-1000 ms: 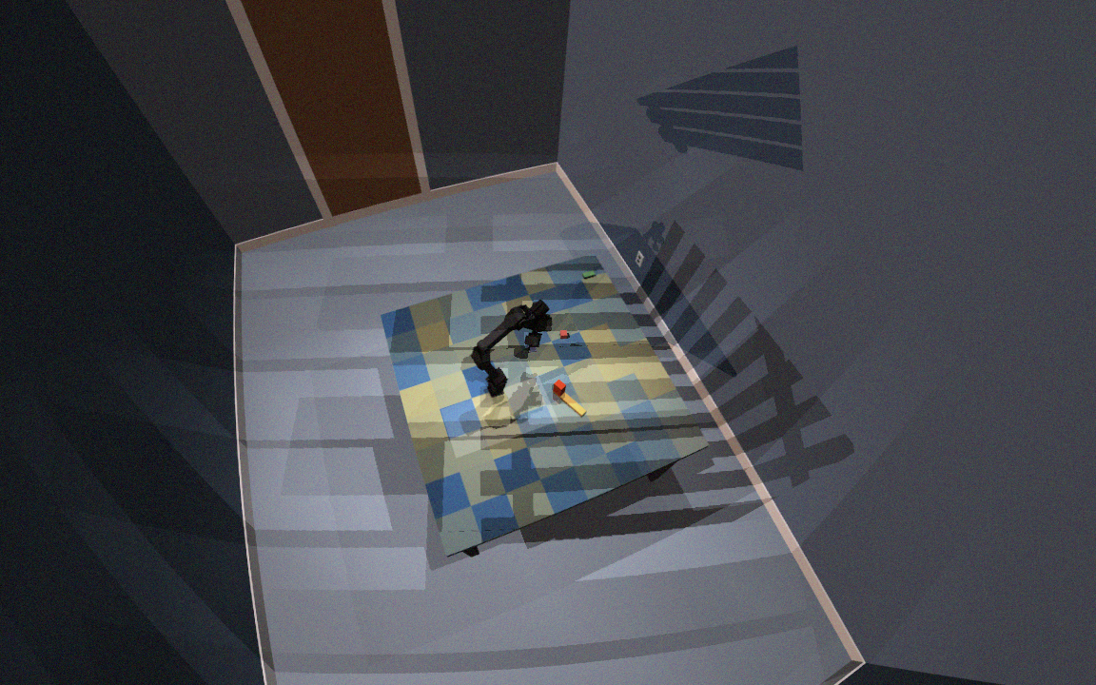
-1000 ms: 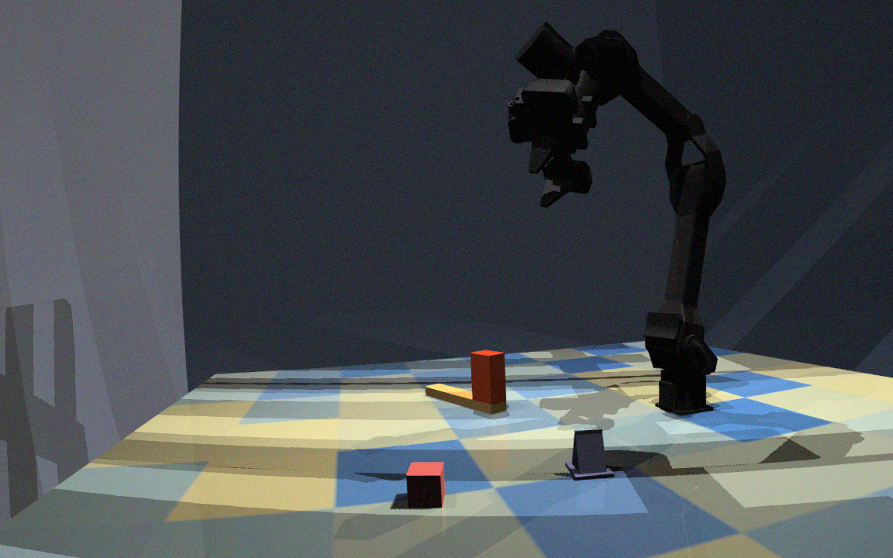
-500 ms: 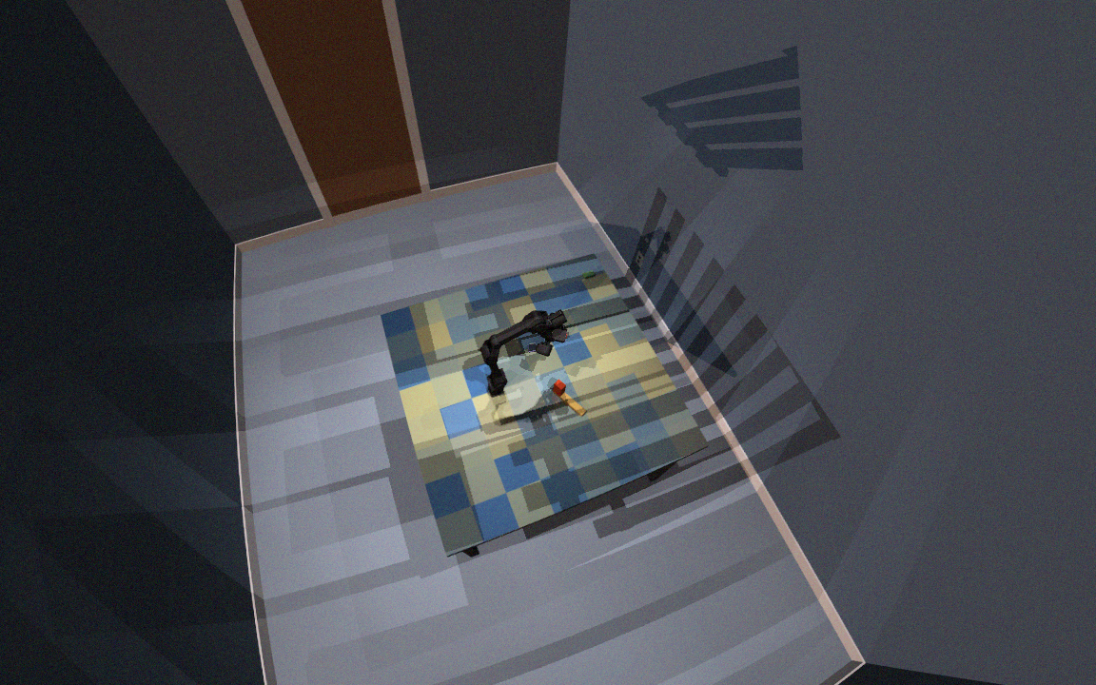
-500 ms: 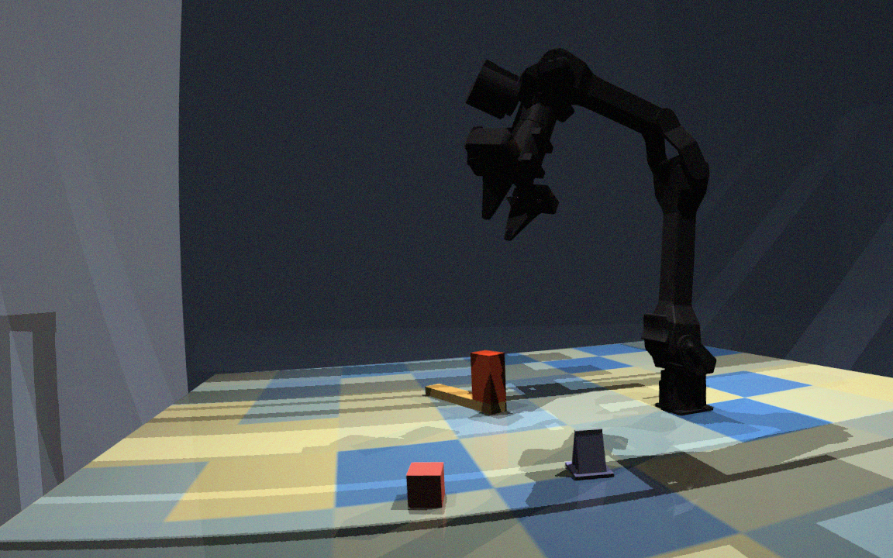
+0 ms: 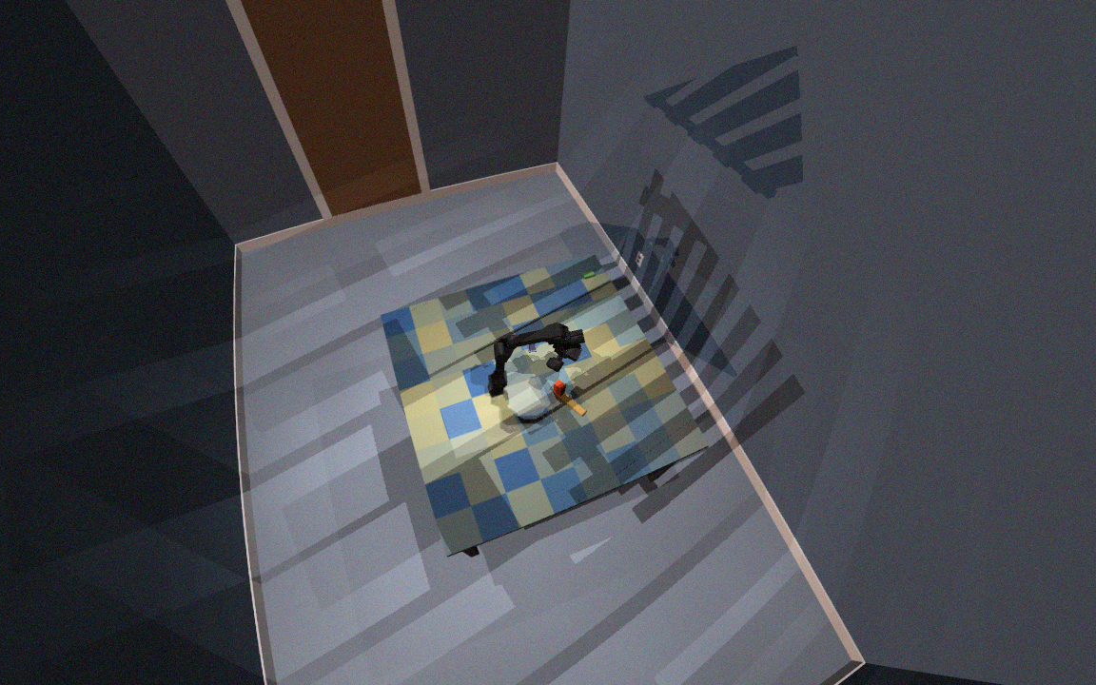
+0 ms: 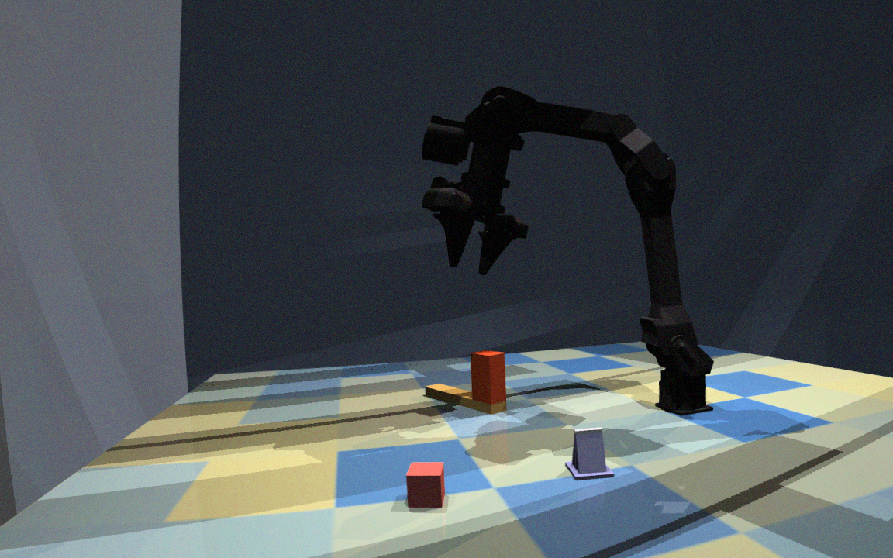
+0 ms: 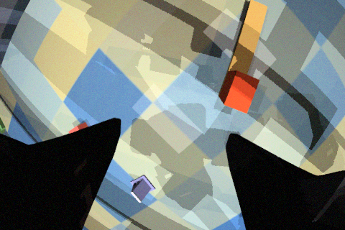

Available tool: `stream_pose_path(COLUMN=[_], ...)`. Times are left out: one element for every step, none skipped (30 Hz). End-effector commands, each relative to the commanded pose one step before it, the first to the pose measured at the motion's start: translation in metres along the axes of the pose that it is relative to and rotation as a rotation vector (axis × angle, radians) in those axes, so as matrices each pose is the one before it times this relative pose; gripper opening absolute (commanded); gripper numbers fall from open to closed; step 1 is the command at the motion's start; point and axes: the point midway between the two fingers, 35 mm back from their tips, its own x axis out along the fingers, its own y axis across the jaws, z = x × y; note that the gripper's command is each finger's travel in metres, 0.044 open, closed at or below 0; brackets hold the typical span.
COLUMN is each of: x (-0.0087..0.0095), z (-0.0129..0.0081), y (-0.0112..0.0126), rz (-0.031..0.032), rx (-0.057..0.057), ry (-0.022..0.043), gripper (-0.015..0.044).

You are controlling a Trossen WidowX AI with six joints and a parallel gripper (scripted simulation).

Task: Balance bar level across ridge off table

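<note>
Claw (image 6: 474,266) hangs high over the desk (image 6: 817,478), fingers apart, nothing between them.

Below it and toward the camera side: the purple ridge (image 6: 588,452), a small wedge on a flat foot. A small red cube (image 6: 425,483) sits further out from the ridge.

Beyond the claw, on the far side: the orange bar (image 6: 449,392) lies flat on the desk, one end under or against a tall red block (image 6: 487,376); which, cannot tell.

Risks, as judged:
- Tall block blocks the bar's near end; a descent there may topple it.
- Off-centre grasp makes the bar tip on release.
- Narrow ridge top; slight misplacement drops one end to the desk.
</note>
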Motion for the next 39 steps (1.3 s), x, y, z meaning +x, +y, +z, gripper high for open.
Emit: stream_pose_path(x=[0.01156,0.00356,0.00358,0.0036,0.00362,0.00364,0.00365,0.00365,0.00368,0.0037,0.00372,0.00374,0.00375,0.00377,0.00379,0.00379,0.00305,0.00184,0.00061,0.0,0.00098,0.00198,0.00302,0.00388,0.00477,0.00561,0.0061,0.00624,0.00628,0.00629,0.00631,0.00631,0.00632,0.00632,0.00631,0.00631,0.0063,0.00628,0.00626], z=[0.01663,0.00449,0.00448,0.00446,0.00445,0.00443,0.00442,0.00426,0.00428,0.00426,0.00422,0.0042,0.00419,0.00415,0.00411,0.00401,0.00318,0.0019,0.00063,0.0,0.0002,0.00039,0.00057,0.00069,0.00077,0.00081,0.00076,0.00065,0.00053,0.0004,0.00027,0.00014,0.00001,-0.00012,-0.00025,-0.00037,-0.0005,-0.00063,-0.00076], y=[-0.0122,-0.00342,-0.00346,-0.0035,-0.00354,-0.00358,-0.00362,-0.0031,-0.00317,-0.00321,-0.00324,-0.00328,-0.00332,-0.00335,-0.00338,-0.00336,-0.00269,-0.00162,-0.00054,0.0,0.00014,0.00027,0.0004,0.00048,0.00054,0.00056,0.00053,0.00045,0.00037,0.00028,0.00019,0.0001,0.00001,-0.00008,-0.00017,-0.00026,-0.00035,-0.00044,-0.00053], rz=[-0.04677,-0.01219,-0.01208,-0.01195,-0.01183,-0.01171,-0.01158,-0.00908,-0.00898,-0.00907,-0.00965,-0.0095,-0.00934,-0.00956,-0.0097,-0.01042,-0.00845,-0.00502,-0.00167,0.0,0.00001,0.00002,0.00004,0.00004,0.00005,0.00005,0.00005,0.00004,0.00003,0.00003,0.00002,0.00001,0.0,0.0,-0.00001,-0.00002,-0.00003,-0.00003,-0.00004], rx=[0.031,0.0095,0.0095,0.0095,0.0095,0.0095,0.0095,0.0082,0.0082,0.0081,0.0075,0.0075,0.0075,0.0072,0.007,0.0062,0.0048,0.0028,0.0009,0.0,0.0,0.0,0.0,0.0,0.0,0.0,0.0,0.0,0.0,0.0,0.0,0.0,0.0,0.0,0.0,0.0,0.0,0.0,0.0], ry=[0.01033,0.00424,0.00445,0.00467,0.00488,0.00509,0.0053,0.00654,0.00675,0.00687,0.00689,0.00708,0.00726,0.00735,0.00747,0.00742,0.00602,0.00367,0.00123,0.0,-0.00002,-0.00004,-0.00005,-0.00006,-0.00007,-0.00007,-0.00007,-0.00006,-0.00005,-0.00004,-0.00003,-0.00002,-0.00001,0.00001,0.00002,0.00003,0.00004,0.00005,0.00006], gripper=[0.0315,0.0315,0.0315,0.0315,0.0315,0.0315,0.0315,0.0315,0.0315,0.0315,0.0315,0.0315,0.0315,0.0315,0.0315,0.0315,0.0315,0.0315,0.0315,0.0315,0.0315,0.0315,0.0315,0.0315,0.0315,0.0315,0.0315,0.0315,0.0315,0.0315,0.0315,0.0315,0.0315,0.0315,0.0315,0.0315,0.0315,0.0315,0.0315])
